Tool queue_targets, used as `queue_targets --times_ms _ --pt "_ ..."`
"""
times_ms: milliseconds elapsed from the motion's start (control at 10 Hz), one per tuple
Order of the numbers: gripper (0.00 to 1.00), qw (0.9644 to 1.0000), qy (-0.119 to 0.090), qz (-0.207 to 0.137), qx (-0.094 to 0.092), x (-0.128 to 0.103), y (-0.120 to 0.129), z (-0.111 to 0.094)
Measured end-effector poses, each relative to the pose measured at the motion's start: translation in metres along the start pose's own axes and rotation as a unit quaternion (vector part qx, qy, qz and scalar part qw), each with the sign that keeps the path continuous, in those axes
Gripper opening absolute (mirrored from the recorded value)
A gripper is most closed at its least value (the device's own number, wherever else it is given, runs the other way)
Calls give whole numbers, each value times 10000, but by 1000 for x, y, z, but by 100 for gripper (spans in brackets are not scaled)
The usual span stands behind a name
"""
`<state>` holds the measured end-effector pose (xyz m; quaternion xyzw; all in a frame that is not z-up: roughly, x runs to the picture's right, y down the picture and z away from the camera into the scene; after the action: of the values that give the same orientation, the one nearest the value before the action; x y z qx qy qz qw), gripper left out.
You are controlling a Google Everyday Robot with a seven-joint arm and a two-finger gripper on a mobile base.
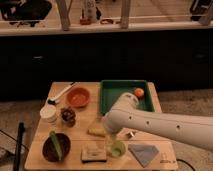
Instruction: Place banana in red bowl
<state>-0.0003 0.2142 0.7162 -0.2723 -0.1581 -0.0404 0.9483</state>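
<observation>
The banana [95,130] lies pale yellow near the middle of the wooden table [82,125]; its right end is hidden behind my arm. The red bowl [78,97] stands apart from it, up and to the left, with nothing seen in it. My white arm reaches in from the right, and the gripper [110,136] hangs down at its end, right beside the banana's right end.
A green tray [120,90] at the back holds a round orange fruit [139,92]. A dark brown bowl [56,146] with a green vegetable sits front left. A white cup [48,114], a green cup [118,148], a sponge [93,153] and a blue cloth [143,152] are nearby.
</observation>
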Motion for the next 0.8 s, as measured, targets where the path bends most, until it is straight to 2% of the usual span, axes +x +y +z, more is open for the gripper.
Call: queue_targets --times_ms 500,800 --pt "80 9997 -233 -73 -33 -12 -18 19" --pt "80 9995 -281 -129 -112 -15 -22 31"
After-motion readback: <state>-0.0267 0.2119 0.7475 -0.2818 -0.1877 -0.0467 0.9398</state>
